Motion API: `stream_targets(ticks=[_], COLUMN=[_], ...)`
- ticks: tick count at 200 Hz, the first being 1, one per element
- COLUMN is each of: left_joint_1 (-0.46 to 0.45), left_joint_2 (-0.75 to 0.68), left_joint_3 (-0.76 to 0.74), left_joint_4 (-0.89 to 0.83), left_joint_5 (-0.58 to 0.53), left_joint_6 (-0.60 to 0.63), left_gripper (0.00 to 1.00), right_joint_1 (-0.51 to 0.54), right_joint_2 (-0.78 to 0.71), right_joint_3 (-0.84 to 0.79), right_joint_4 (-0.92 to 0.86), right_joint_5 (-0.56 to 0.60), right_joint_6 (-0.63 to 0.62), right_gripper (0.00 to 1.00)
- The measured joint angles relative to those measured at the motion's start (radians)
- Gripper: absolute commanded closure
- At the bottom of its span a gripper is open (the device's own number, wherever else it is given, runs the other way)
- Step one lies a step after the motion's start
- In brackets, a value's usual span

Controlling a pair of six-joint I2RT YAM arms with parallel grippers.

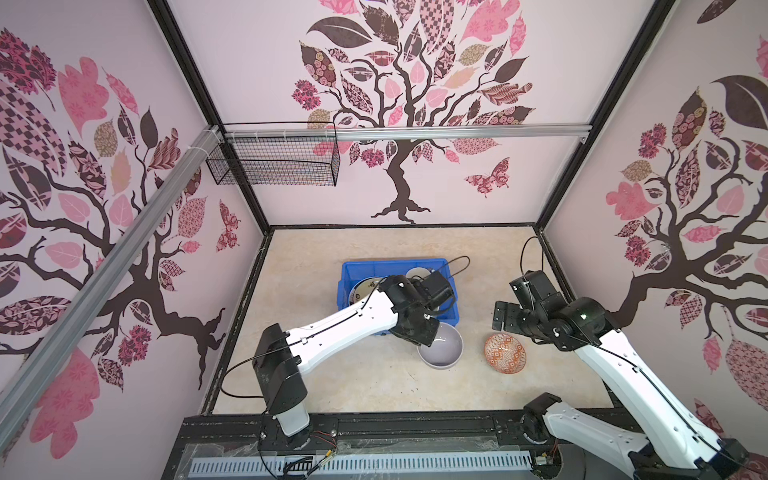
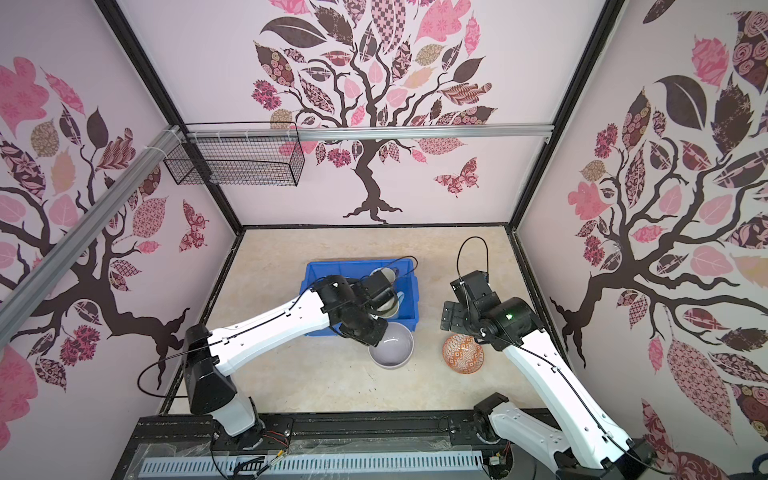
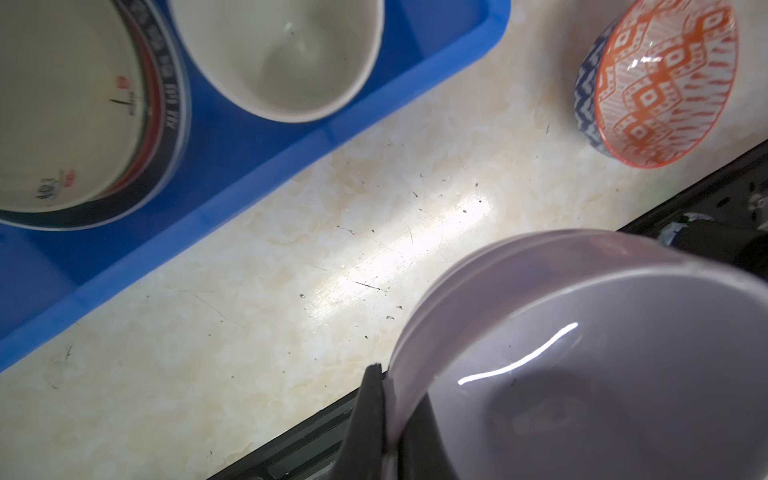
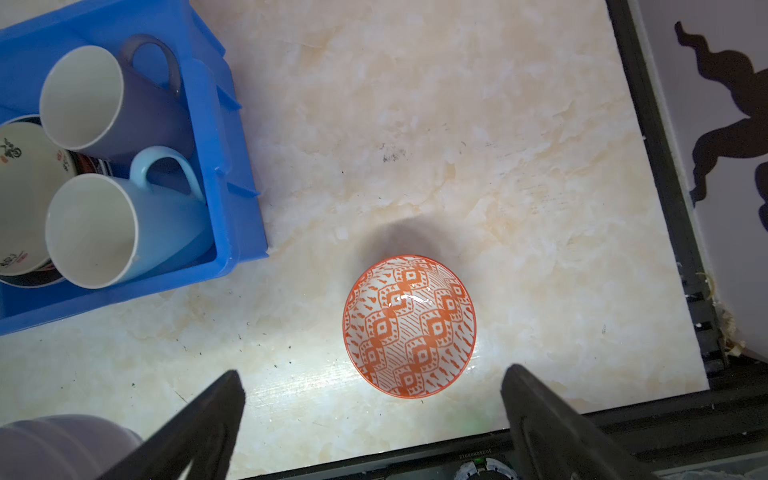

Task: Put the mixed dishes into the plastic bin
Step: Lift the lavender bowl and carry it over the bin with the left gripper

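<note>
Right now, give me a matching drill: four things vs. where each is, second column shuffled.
Things:
1. lavender bowl
2. patterned bowl
3. light-blue mug
4. wire basket

Places:
A. on the table, untouched, ahead of the open right fingers
B. hanging from the rail
C. rim pinched by the left fingers
D. inside the blue bin

Pairs: 1-C, 2-A, 3-D, 4-B

Left arm (image 1: 332,330) and right arm (image 1: 619,370): white shells, chunky black joints, thin black cables (image 1: 356,312), green light (image 1: 585,316) on the right.
</note>
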Motion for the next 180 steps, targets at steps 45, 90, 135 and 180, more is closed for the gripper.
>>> stream_targets(ticks=[45,90,135,180], left_joint_1=[0.235,0.453,0.549,0.565], left_joint_2=[-0.037,-0.014,0.092,0.207], left_joint_3=[0.004,0.004,0.004,0.010], left_joint_4=[-0.052,-0.051,-0.009,0.023], left_joint_5=[-0.029,-0.042,-0.055,-0.060], left_joint_6=[0.051,0.114,0.159,0.192], left_gripper=[0.99,0.99,0.99,0.99], right_joint_1=[-0.001,-0.001,-0.004,-0.025], right_joint_2=[0.090,0.148,0.207,0.243], right_joint_3=[0.066,0.098,0.130,0.163], right_joint_4=[0.058,0.101,0.119,0.146], right_joint_5=[-0.010,-0.018,-0.022,-0.026], right_joint_6=[-0.039,-0.079,-0.116,-0.143], right_gripper=[0.01,0.00,0.01,0.00])
